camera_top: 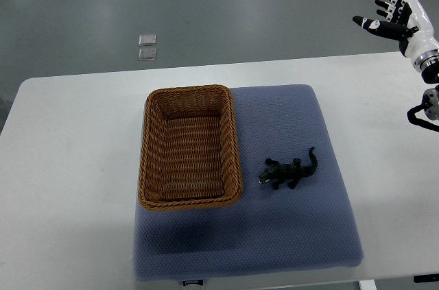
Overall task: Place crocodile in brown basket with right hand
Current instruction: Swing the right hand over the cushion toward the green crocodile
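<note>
So basically nothing's done here yet. The crocodile (289, 172) is lying flat on the blue mat (288, 235), just to the right of the brown basket (188, 153) but not touching it, snout pointing toward the basket and tail curling away. The basket's got nothing in it.

The right hand (394, 12) is way up in the top right corner, past the far edge of the white table (68, 166) and well away from the toy. Its fingers are spread apart and it isn't holding anything. No left arm anywhere in the shot.

By the look of it the whole job is left: reach down to the croc, grab it, lift, carry it a short way left over the rim and let go inside. Honestly the drop looks like the easy bit, since the basket is wide and right next to it.
</note>
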